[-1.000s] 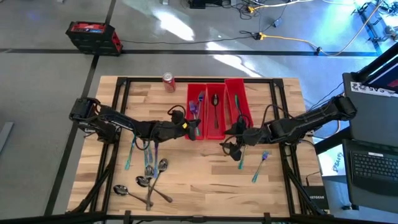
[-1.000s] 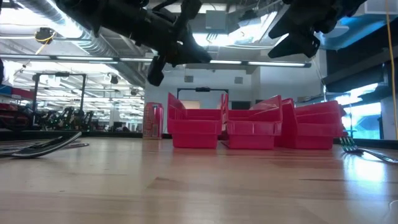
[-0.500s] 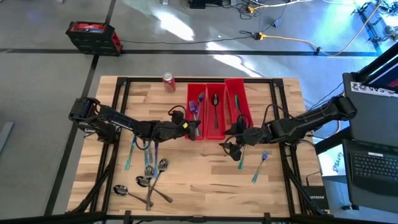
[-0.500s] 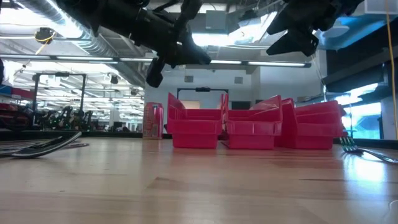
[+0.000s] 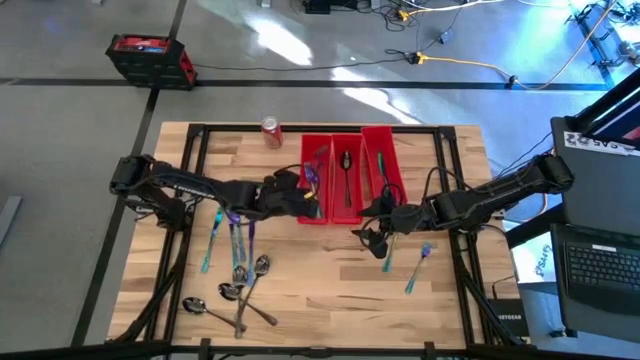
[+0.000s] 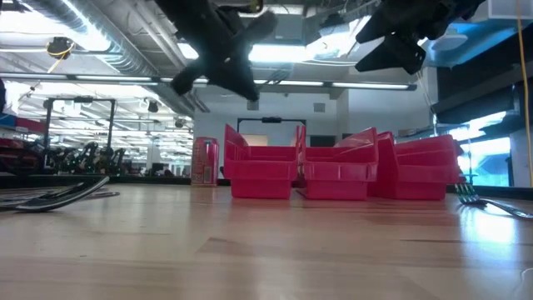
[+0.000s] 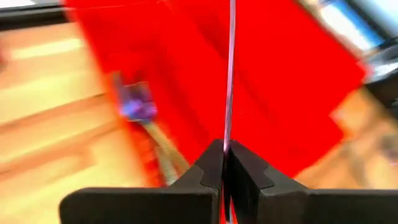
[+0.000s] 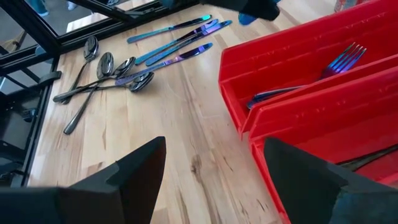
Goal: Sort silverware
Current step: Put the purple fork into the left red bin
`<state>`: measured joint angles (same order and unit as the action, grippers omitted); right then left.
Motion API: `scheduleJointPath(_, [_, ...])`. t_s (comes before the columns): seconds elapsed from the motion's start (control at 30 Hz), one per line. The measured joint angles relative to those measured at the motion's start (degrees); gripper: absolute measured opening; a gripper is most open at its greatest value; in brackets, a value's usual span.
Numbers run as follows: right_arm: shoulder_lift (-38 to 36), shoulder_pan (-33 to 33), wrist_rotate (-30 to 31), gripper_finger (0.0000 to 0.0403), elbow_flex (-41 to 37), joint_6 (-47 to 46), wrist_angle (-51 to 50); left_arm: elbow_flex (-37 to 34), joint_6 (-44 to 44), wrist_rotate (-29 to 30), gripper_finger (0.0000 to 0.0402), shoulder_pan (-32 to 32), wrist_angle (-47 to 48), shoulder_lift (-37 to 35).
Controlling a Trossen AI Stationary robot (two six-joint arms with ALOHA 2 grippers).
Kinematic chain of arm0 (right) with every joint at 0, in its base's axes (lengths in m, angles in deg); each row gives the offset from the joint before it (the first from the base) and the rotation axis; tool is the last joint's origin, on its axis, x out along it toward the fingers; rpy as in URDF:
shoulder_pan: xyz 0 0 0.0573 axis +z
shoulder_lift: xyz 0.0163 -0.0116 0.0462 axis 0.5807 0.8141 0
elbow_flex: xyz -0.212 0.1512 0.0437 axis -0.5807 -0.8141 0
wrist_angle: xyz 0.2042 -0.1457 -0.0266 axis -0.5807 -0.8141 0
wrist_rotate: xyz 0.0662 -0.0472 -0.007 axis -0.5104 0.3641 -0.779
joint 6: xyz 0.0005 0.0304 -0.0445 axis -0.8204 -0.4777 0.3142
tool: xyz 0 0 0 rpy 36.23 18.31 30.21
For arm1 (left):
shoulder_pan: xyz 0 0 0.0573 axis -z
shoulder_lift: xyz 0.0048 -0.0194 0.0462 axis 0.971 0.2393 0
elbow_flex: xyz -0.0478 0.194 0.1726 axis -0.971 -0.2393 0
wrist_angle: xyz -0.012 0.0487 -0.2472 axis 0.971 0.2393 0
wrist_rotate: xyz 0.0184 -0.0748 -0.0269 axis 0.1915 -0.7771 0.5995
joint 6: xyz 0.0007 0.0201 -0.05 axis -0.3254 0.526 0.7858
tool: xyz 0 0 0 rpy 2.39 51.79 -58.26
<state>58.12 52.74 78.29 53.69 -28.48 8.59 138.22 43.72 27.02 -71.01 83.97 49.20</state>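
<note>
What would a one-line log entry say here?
left gripper: shut on fork, over left bin | right gripper: open, waiting

Grey concrete floor (image 5: 80,130) surrounds wooden table (image 5: 330,290); black seam lines cross it. Red-and-black case (image 5: 150,60) sits on floor beyond table. Yellow cable (image 5: 465,64) trails across floor. Laptop (image 5: 600,268) on stand at right. Long ceiling lights (image 6: 75,78) run through open hall behind.

A robotics lab or workshop. Exposed ceiling ducts (image 6: 92,33) and strip lights hang overhead. Cables (image 5: 450,50) trail across the grey concrete floor (image 5: 60,150).
</note>
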Motion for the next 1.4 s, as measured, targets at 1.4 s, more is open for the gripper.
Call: scheduleJointPath(1.4, [0.0,0.0,-7.0,0.0257,0.0,0.3,-0.6,18.6,22.0,-21.4,0.0022,-7.2,22.9,9.3])
